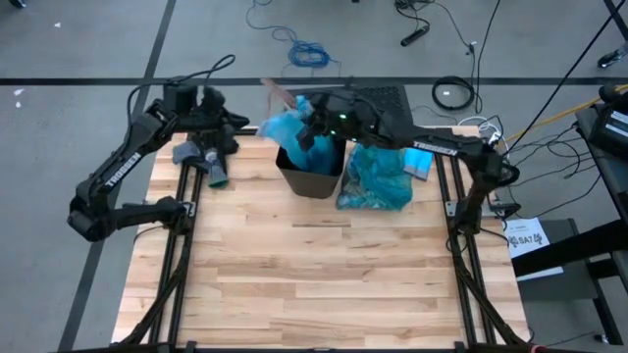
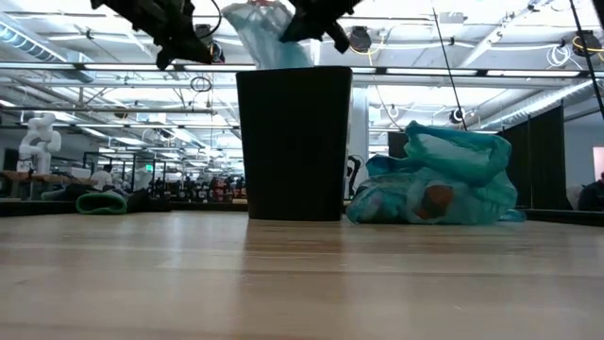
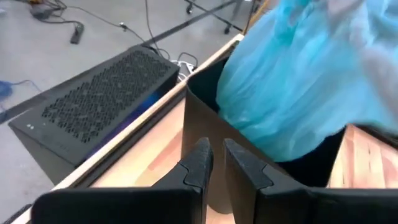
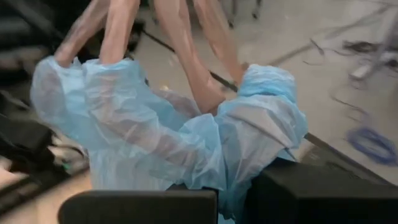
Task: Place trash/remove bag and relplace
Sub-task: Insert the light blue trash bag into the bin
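The black square bin [image 1: 312, 178] stands at the table's far middle. A pale sky-blue plastic bag [image 1: 287, 129] bulges up out of its mouth. My right gripper [image 1: 314, 126] hovers over the bin's far rim, shut on that bag. Something pinkish and stick-like pokes up out of the bag's top. The dark teal bag [image 1: 378, 178] lies crumpled on the table just right of the bin, with scraps of trash [image 2: 434, 201] showing through it. My left gripper [image 3: 217, 165] hangs left of the bin above its rim, its fingers nearly together, nothing between them. My right gripper pinches bunched plastic [image 4: 214, 171] of the sky-blue bag between its two fingers, several crumpled layers by the look. It comes from the table's right, slanting a little downward. The bag stands puffed up above the bin [image 2: 294, 142], its lower part inside.
A black perforated box [image 3: 99, 99] sits just past the table's far edge behind the bin. A grey and teal bundle [image 1: 208, 162] lies on the table at the far left. Cables lie on the floor beyond. The table's near half [image 1: 314, 284] is bare wood.
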